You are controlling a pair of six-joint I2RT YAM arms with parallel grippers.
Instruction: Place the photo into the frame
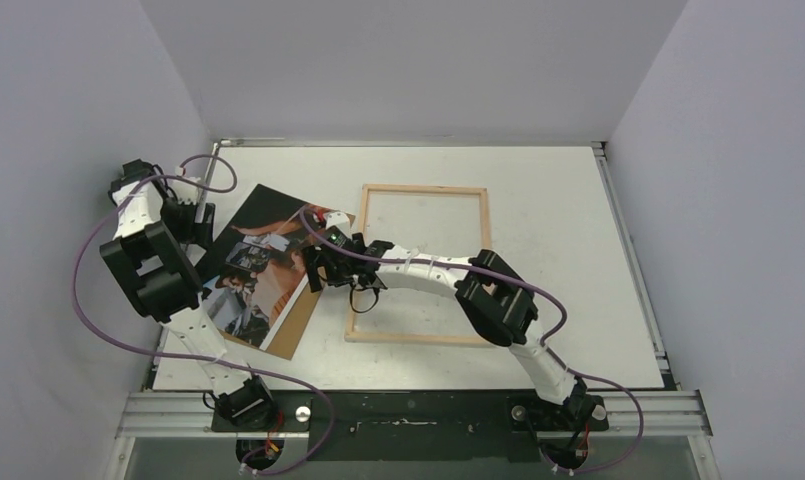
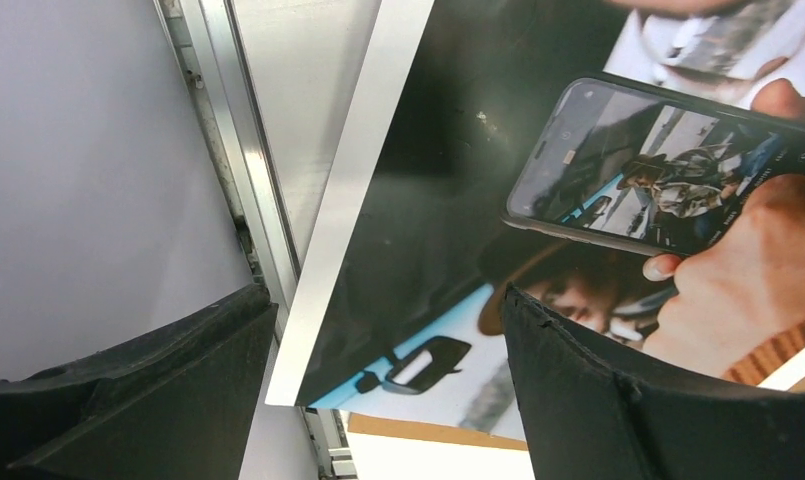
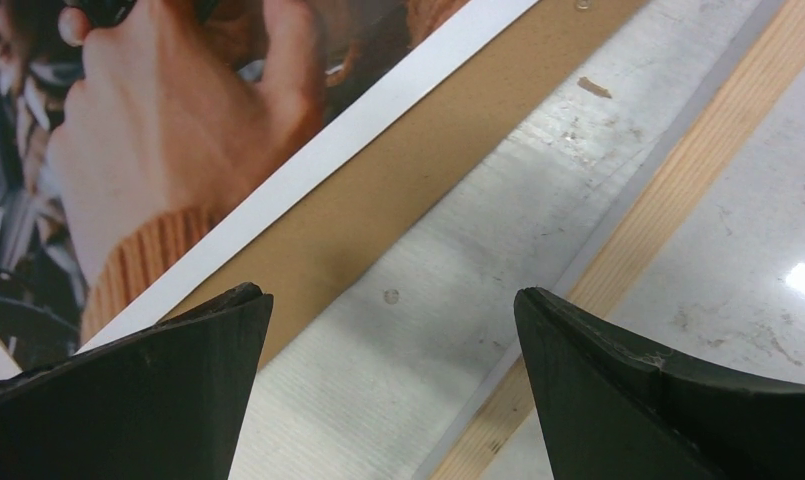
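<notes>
Left gripper [image 2: 386,296] gapes empty astride the photo [image 2: 448,200] edge; right gripper [image 3: 393,296], wide and empty, hovers between board [image 3: 428,170] and frame [image 3: 678,170].

Photo [image 1: 258,275]: glossy paper, white border. Frame [image 1: 425,189]: pale bare wood, matt. Backing panel [image 3: 408,195]: brown matt fibreboard. Table [image 3: 448,300]: white, scuffed.
</notes>
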